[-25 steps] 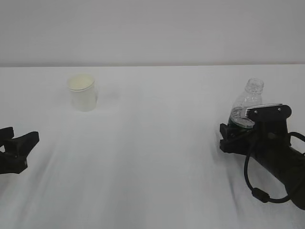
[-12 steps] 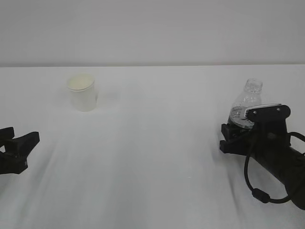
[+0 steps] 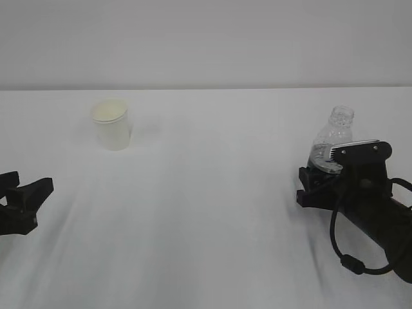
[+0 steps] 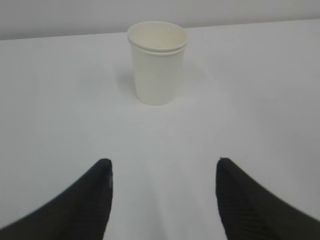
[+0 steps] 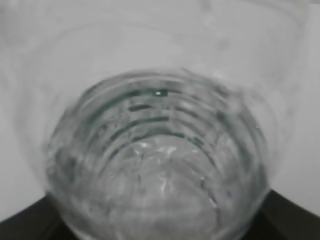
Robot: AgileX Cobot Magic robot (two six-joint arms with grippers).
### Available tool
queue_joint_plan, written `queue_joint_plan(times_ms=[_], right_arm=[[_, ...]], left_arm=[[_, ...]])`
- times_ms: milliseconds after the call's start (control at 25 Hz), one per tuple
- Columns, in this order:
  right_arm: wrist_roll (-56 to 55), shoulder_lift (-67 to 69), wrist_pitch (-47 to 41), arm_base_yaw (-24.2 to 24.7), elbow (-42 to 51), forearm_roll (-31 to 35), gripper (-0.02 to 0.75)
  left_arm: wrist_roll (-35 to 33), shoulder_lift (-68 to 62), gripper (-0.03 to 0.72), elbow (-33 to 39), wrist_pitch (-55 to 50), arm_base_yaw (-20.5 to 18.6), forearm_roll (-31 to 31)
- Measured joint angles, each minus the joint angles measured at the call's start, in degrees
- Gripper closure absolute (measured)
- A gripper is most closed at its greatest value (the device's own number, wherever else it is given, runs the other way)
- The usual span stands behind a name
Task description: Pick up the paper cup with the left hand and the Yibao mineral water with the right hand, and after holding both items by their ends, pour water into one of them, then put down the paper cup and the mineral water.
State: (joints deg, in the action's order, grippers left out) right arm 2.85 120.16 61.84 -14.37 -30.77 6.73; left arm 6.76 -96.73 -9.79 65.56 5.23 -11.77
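White tabletop is filling the exterior view, where we are seeing the paper cup standing upright at far left, well apart from the left hand, which is hovering low at the left edge with its two black fingers spread wide and nothing between them. On the right, the right hand is sitting at the base of the Yibao mineral water, the uncapped neck leaning slightly away above the silver-white plate; from this angle we are judging the bottle gripped at its bottom end, though the contact itself is hidden. Moving to the left wrist view, we are looking straight at the paper cup, upright and centred ahead of the left hand, whose fingers are framing bare table, parted narrower than the cup. Turning to the right wrist view, we are finding the Yibao mineral water crowding the lens, ribs and a hint of green label blurred, with dark gripper parts at the lower corners; the fingers are appearing closed around its lower body. We are reading the step in hand as the pick-up: the bottle is seemingly secured on the right while the cup is not yet taken. The next move is calling for the left hand to advance straight toward the cup, keeping it centred, and to close gently near its base so the thin wall is not crushed.
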Motion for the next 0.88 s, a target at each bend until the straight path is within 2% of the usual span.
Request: queue_joint_plan(times_ms=[560,880], right_arm=[[-1.15,0.00,-0.11,0.00,0.00,0.09,0.245],[-1.51,0.00,-0.22,0.00,0.00,0.09,0.321]], left_arm=[[0.00,0.00,0.221,0.00,0.00,0.00,0.00],[0.00,0.00,0.221,0.00,0.00,0.00,0.00]])
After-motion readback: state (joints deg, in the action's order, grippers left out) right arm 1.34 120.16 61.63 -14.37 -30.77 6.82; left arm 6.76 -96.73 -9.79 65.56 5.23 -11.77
